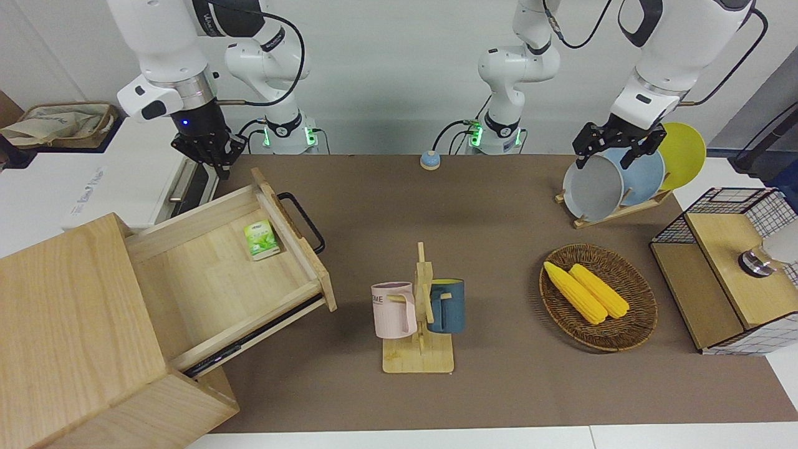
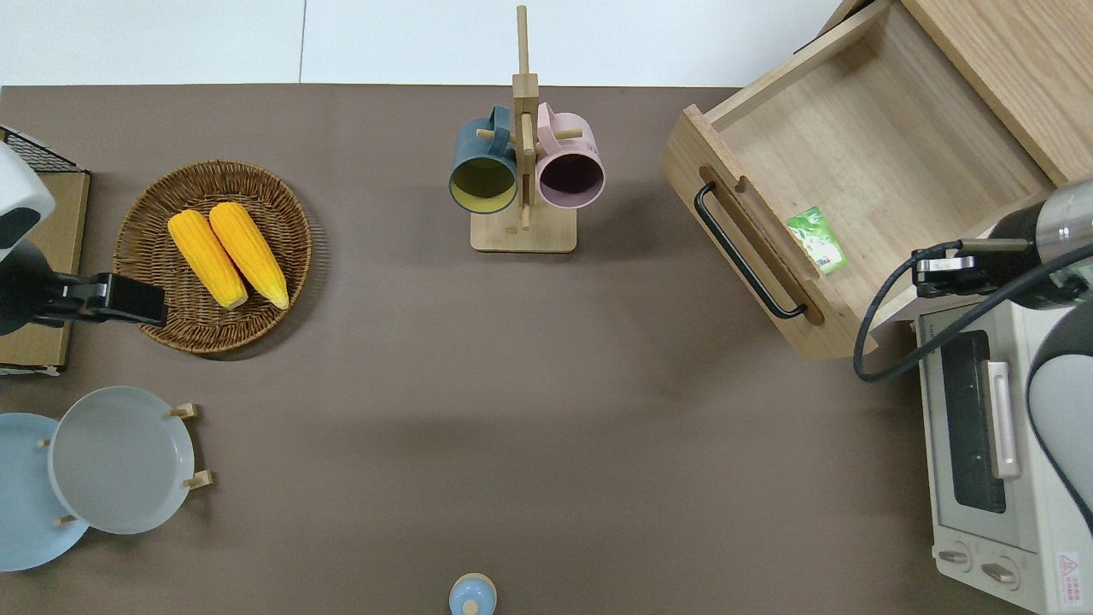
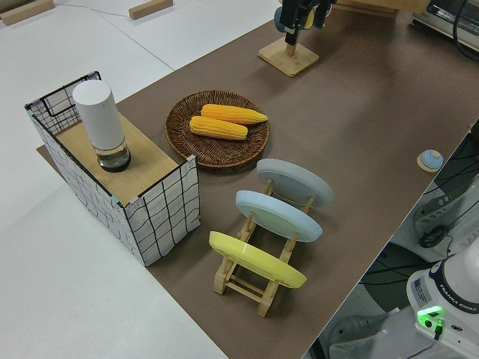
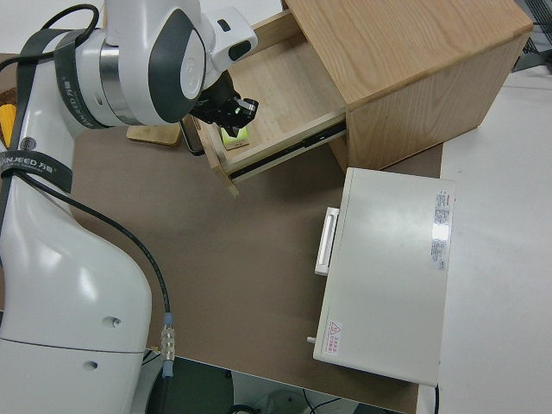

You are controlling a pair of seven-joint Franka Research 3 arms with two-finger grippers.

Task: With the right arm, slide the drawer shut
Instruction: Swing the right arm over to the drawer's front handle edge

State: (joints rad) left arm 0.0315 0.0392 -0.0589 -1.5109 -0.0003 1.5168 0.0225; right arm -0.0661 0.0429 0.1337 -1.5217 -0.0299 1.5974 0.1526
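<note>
The drawer (image 1: 212,280) stands pulled far out of the big light-wood cabinet (image 1: 68,324), with its black loop handle (image 1: 302,221) facing the table's middle. It also shows in the overhead view (image 2: 862,154) and the right side view (image 4: 276,86). A small green packet (image 2: 817,240) lies in it against the front panel. My right gripper (image 1: 212,157) hangs over the drawer's side wall nearest the robots, by the oven's corner (image 2: 932,275), touching nothing. My left gripper (image 1: 603,159) is parked, open and empty.
A white oven (image 2: 990,444) sits nearer to the robots than the drawer. A mug rack (image 1: 419,312) with two mugs stands mid-table. A basket with corn (image 1: 597,296), a plate rack (image 1: 614,181) and a wire-mesh box (image 1: 729,274) fill the left arm's end.
</note>
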